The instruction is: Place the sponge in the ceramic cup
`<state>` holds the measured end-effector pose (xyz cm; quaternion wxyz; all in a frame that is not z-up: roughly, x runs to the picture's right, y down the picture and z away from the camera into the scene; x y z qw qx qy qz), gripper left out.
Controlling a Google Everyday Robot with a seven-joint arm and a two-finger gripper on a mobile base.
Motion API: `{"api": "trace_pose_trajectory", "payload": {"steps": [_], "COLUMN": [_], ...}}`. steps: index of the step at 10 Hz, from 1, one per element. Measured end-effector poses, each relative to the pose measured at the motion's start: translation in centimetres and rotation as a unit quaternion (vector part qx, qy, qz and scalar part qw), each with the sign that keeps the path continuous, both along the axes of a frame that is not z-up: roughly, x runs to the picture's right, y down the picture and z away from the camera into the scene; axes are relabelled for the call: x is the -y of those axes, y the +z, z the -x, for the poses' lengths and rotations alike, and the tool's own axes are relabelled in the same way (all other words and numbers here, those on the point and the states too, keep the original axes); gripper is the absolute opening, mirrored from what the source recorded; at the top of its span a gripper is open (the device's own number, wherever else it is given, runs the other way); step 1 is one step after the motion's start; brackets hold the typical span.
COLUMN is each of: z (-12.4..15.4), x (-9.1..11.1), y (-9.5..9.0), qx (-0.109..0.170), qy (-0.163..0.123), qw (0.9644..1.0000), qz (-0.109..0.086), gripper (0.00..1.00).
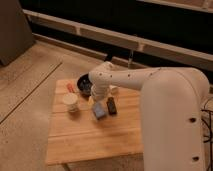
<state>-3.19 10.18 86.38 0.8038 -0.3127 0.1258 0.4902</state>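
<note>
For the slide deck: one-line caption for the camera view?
Open gripper poised above the sponge on the wooden table, ceramic cup nearby.

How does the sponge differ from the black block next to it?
Colour: the sponge is blue, the black block near-black. Shape: the sponge looks broader, the black block narrower. Place: the sponge lies nearer the ceramic cup, the black block on its far side. The hand is just behind the sponge, not over the black block. Both are flat rectangles lying side by side on the wooden table.
</note>
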Motion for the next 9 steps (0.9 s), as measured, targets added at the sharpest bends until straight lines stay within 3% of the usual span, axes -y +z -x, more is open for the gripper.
{"api": "trace_pose_trajectory", "payload": {"steps": [1,3,7,9], "z": [-0.7,-0.9,1.1,2.6], "x": [-0.7,-0.8,0.9,0.6], "y": [0.9,1.8,3.1,3.5], "qx": [-0.018,-0.029,-0.024,-0.018], "qy": [0.005,0.004,-0.027,-0.034], "qw": [0.9997,0.9994,0.9993,0.9992], "qz": [0.013,0.020,0.002,0.008], "gripper": [0.65,0.65,0.65,0.65]}}
